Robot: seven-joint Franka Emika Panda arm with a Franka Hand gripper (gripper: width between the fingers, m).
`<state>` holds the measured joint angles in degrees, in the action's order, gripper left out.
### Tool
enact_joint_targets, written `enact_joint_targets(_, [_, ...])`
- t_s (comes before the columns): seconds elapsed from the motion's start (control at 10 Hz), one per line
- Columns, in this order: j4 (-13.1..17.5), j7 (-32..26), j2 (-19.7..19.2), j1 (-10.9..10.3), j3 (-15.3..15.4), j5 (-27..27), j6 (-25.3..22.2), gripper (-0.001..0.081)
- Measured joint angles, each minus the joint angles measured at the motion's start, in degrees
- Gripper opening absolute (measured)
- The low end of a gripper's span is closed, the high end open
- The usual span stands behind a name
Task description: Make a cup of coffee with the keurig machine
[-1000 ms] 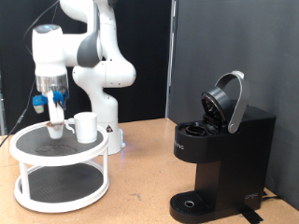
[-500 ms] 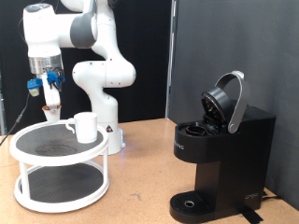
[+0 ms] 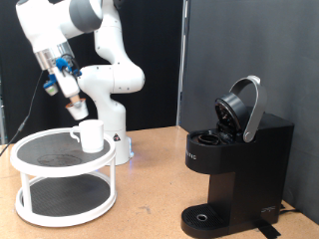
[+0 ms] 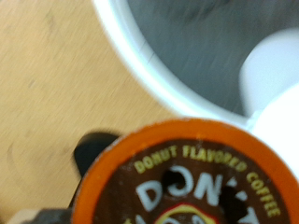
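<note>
My gripper hangs tilted above the white mug, which stands on the top shelf of a round white two-tier stand at the exterior view's left. The gripper is shut on a coffee pod with an orange rim and a brown printed lid that fills the lower part of the wrist view. The mug and the stand's rim show blurred behind the pod. The black keurig machine stands at the exterior view's right with its lid raised and the pod chamber open.
The robot's white base stands behind the stand. A wooden tabletop lies between the stand and the machine. A black curtain closes the back right.
The gripper has lifted off the stand's top shelf, risen and swung towards the exterior view's right, tilting as it goes, with the pod in it. The mug and machine have not moved.
</note>
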<state>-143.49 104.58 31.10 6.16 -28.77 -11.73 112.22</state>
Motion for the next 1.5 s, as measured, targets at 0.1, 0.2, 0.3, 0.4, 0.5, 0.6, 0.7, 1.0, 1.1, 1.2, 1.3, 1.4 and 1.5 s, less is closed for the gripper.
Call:
enact_joint_targets(0.1, [0.1,1.8,0.3,-1.1,0.7,-4.0,0.5,0.0363])
enact_joint_targets(0.2, [-0.2,4.9,0.5,-1.8,2.0,-7.0,2.7,0.0363])
enact_joint_targets(0.3, [-0.8,7.8,0.8,-1.8,3.3,-8.3,4.9,0.0363])
enact_joint_targets(0.4, [-0.8,6.8,0.7,-1.8,3.2,-8.1,4.4,0.0363])
enact_joint_targets(0.5, [-0.7,7.7,0.7,-2.0,3.2,-9.9,4.3,0.0363])
enact_joint_targets(0.6, [-0.5,9.5,0.5,-2.8,3.5,-13.8,4.5,0.0363])
enact_joint_targets(0.7, [0.0,11.6,0.3,-4.0,4.0,-17.1,4.5,0.0363])
enact_joint_targets(1.0, [2.7,14.2,-1.9,-8.1,5.2,-22.7,1.2,0.0363])
enact_joint_targets(1.1, [4.0,14.2,-3.0,-9.3,5.6,-23.1,0.1,0.0363])
enact_joint_targets(1.2, [4.5,14.9,-3.8,-10.2,6.9,-23.7,1.7,0.0363])
enact_joint_targets(1.3, [4.6,15.9,-4.3,-10.4,8.0,-23.9,3.4,0.0363])
enact_joint_targets(1.4, [4.6,15.7,-4.3,-10.4,7.8,-23.9,3.0,0.0363])
enact_joint_targets(1.5, [4.5,15.3,-4.3,-10.4,7.6,-25.7,3.0,0.0363])
